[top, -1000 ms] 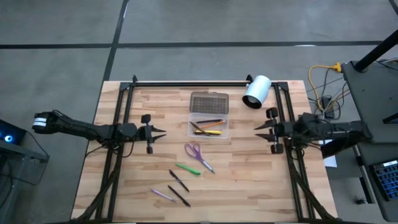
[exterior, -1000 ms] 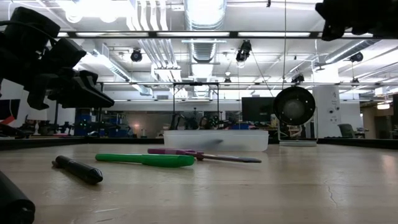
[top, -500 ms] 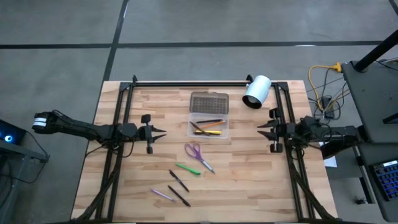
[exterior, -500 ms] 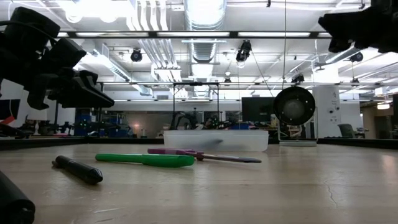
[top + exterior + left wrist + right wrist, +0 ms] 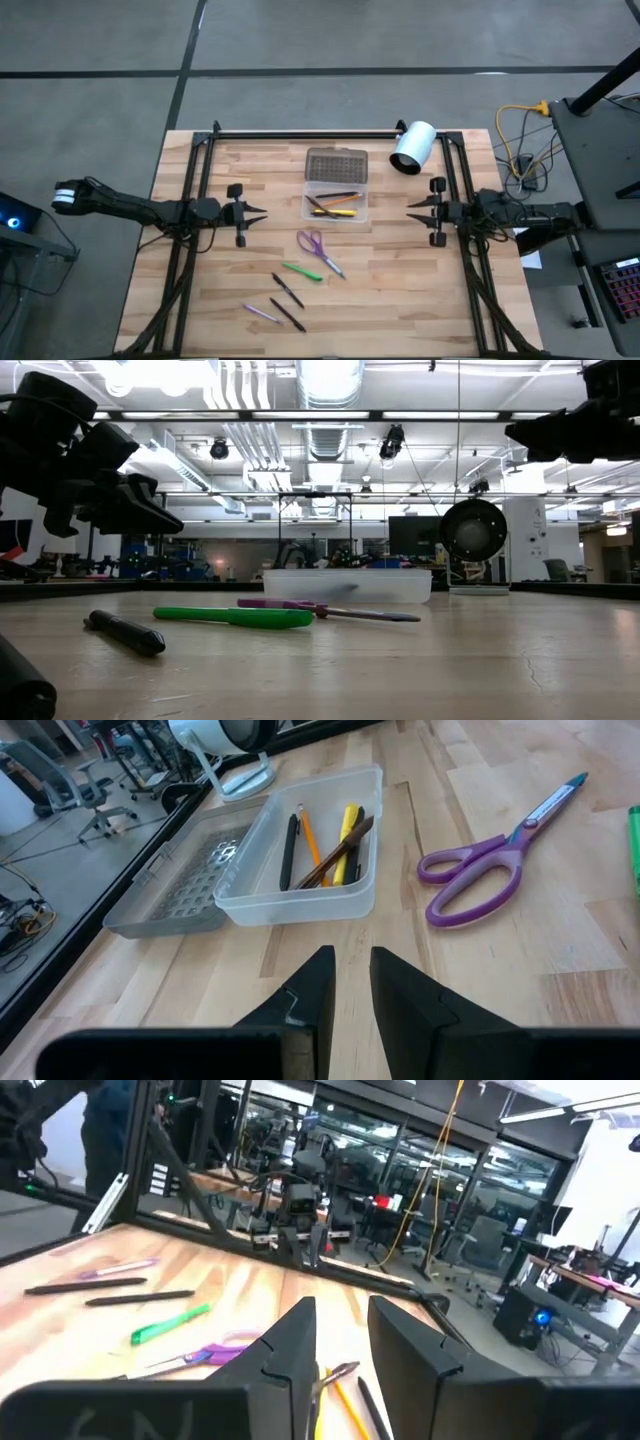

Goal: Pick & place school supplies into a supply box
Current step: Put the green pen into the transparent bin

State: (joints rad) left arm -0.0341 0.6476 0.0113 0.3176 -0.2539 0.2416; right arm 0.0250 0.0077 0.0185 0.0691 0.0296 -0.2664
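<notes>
Below the supply box (image 5: pixel 336 195), scissors (image 5: pixel 319 250) lie diagonally; blades toward right tool (image 5: pixel 412 212).

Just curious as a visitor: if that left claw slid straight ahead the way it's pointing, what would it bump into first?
Probably the supply box: the left gripper points at its near wall across bare table, though height is hard to judge.

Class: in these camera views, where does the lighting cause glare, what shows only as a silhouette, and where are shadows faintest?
Low view: the ceiling lights flare to white, and the left hand is a dark silhouette against the bright room. High view: light falls evenly, so the scissors cast hardly any shadow on the table.
</notes>
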